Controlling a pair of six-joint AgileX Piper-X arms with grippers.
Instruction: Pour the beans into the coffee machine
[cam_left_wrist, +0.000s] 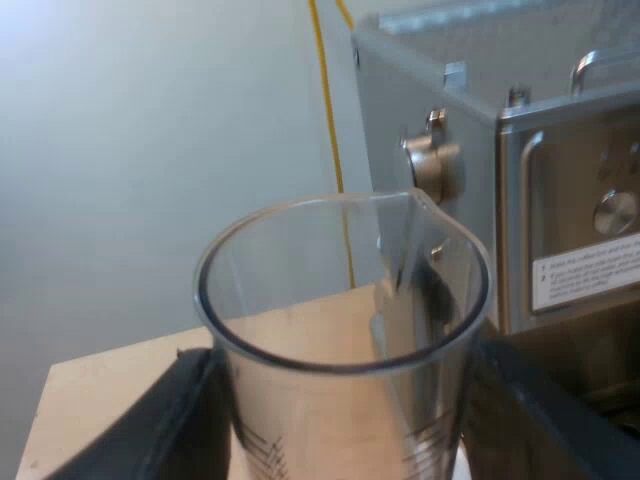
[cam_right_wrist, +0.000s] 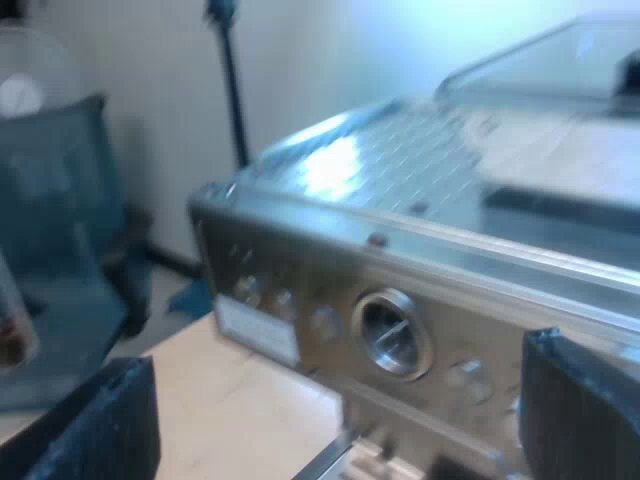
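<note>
In the left wrist view, the measuring glass (cam_left_wrist: 340, 330) is held tight by the left gripper (cam_left_wrist: 350, 425). One black finger (cam_left_wrist: 180, 420) is pressed on each side of the glass. The glass is held upright, with its open top facing up and its little spout turned toward the machine. Its bottom is hidden, so it cannot be told if beans are inside. Under the glass, a light wooden table (cam_left_wrist: 110, 390) is seen. Just past the glass, the espresso machine (cam_left_wrist: 560, 220) is seen, with a round metal knob (cam_left_wrist: 432, 165) on its side.

In the right wrist view, the right gripper (cam_right_wrist: 345, 425) is spread wide, and nothing is held between its fingers (cam_right_wrist: 110, 425). It is placed over the table, at the machine's front. A round dial (cam_right_wrist: 392, 332) is seen on that front, with small buttons beside it. Farther off, on the machine's top, the clear bean hopper (cam_right_wrist: 560, 60) is seen. Far behind, a blue chair (cam_right_wrist: 60, 200) is seen by the wall.
</note>
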